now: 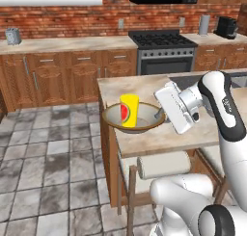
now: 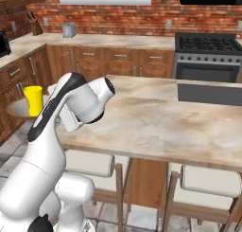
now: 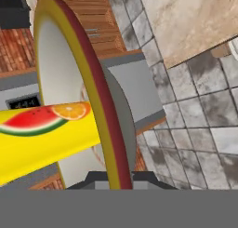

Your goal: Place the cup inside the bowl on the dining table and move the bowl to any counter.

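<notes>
Gripping the bowl [image 1: 144, 124] by its rim, the gripper [image 1: 161, 115] has fingers nearly closed, one each side of the rim edge per hand view. Bowl [image 3: 83, 106] is lifted, hanging past the left edge of the dining table [image 1: 159, 136], over the floor. Cup [image 1: 129, 111] stands upright inside bowl, watermelon mark facing cam. Counter [image 1: 67, 44] is well apart at the brick wall.

The white arm [image 1: 219, 105] reaches sideways, wrist turned level, its fingers [image 3: 95, 179] nearly closed, pinching a thin rim.
</notes>
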Robot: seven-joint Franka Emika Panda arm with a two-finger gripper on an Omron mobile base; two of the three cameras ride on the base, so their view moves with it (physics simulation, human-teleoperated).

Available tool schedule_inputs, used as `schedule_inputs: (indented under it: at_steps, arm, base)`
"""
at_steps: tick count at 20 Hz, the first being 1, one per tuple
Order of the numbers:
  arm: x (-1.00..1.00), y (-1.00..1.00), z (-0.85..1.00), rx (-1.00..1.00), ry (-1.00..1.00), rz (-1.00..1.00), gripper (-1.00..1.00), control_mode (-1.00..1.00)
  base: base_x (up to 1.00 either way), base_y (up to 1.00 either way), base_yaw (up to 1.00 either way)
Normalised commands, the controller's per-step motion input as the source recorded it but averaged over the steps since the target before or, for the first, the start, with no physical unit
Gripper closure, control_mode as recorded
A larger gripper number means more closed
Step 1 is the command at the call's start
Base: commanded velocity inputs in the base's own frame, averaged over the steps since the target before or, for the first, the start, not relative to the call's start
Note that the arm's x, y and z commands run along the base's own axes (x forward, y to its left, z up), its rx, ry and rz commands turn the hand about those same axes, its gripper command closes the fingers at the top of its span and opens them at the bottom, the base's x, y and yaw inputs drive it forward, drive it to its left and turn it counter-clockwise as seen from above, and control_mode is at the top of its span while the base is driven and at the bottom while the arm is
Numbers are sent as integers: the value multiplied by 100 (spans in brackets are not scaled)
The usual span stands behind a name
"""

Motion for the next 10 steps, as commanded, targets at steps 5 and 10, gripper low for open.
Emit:
schedule_inputs:
  at_steps: [5, 10]
  arm:
    - [0, 0, 0, 0, 0, 0, 100, 100]
    - [0, 0, 0, 0, 0, 0, 100, 100]
  base:
    - [0, 74, 0]
    - [0, 65, 0]
